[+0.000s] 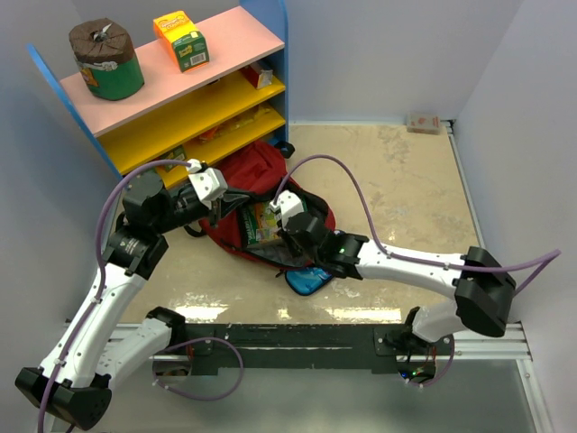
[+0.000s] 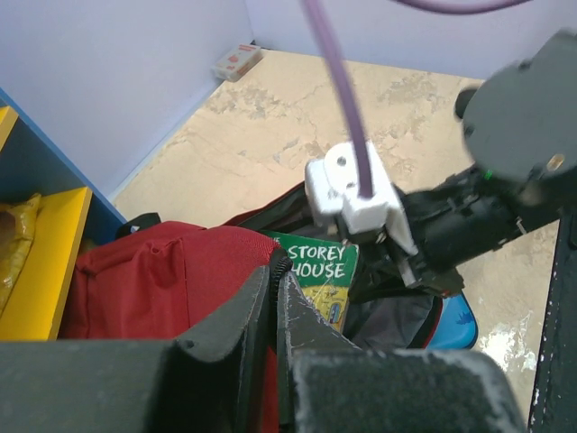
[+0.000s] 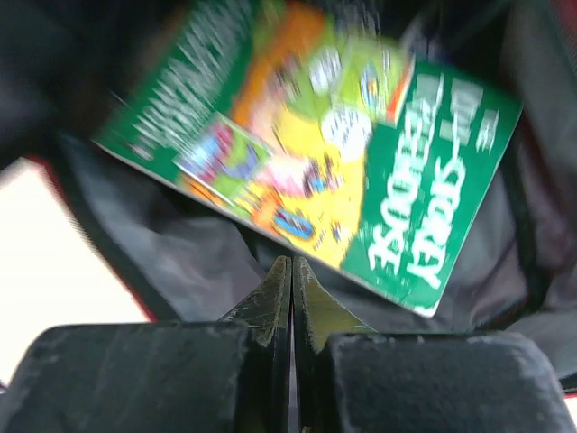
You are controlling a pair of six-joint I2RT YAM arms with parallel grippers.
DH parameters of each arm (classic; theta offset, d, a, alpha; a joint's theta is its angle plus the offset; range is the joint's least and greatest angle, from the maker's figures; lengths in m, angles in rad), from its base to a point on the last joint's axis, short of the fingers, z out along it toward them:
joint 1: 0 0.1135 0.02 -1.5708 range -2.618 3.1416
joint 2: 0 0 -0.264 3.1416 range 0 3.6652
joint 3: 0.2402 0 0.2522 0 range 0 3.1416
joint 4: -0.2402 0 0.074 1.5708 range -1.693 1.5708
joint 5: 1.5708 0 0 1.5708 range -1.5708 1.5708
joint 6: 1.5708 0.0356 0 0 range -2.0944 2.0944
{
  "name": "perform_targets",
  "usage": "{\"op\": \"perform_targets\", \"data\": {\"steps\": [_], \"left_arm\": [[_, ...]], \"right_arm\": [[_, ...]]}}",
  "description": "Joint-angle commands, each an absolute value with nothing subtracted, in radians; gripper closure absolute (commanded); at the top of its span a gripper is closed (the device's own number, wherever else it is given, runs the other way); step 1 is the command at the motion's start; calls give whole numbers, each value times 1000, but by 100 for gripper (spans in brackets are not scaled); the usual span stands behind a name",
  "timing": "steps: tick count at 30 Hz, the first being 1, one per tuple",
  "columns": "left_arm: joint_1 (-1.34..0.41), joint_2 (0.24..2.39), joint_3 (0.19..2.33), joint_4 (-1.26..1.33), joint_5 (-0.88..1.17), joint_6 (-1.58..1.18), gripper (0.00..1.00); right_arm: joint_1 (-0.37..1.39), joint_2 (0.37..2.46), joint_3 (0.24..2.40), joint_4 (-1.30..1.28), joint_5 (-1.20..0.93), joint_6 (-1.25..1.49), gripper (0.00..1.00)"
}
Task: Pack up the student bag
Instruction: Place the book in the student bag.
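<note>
The dark-red student bag [image 1: 259, 169] lies open on the table in front of the shelf. A green and yellow book [image 1: 262, 225] stands tilted in its mouth. My left gripper [image 1: 215, 209] is shut on the bag's black zipper rim and holds that edge up; the wrist view shows the rim between my fingers [image 2: 275, 263], beside the red fabric [image 2: 171, 271] and the book [image 2: 326, 269]. My right gripper [image 1: 288, 231] is inside the opening, shut, with its tips [image 3: 292, 262] just below the book [image 3: 315, 153] over the grey lining [image 3: 180, 262]. Nothing shows between its fingers.
A blue pencil case [image 1: 309, 280] lies at the bag's near side, under my right arm. A shelf unit [image 1: 171, 99] stands at the back left with a green can [image 1: 106, 59] and an orange carton [image 1: 180, 40] on top. A small box [image 1: 424, 122] sits at the far wall.
</note>
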State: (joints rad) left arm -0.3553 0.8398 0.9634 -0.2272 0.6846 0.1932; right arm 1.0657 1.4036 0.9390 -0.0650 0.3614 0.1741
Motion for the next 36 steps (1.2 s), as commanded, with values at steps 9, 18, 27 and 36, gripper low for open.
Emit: {"op": "perform_targets", "data": {"steps": [9,18,27,36], "left_arm": [[-356,818,1022,-146,752,179,89],[-356,827,1040,-146,755,167,89],[-356,821,1026,-155,752,173,90],[-356,801,997,-150,752,179,90]], "right_arm": [[1058,1509,966,-175,521,351,100],[1025,1766,1117,-82,678,321,100],[1008,1697,1169,143,620,224,95],[994,1360,926,-7,617,414,2]]}}
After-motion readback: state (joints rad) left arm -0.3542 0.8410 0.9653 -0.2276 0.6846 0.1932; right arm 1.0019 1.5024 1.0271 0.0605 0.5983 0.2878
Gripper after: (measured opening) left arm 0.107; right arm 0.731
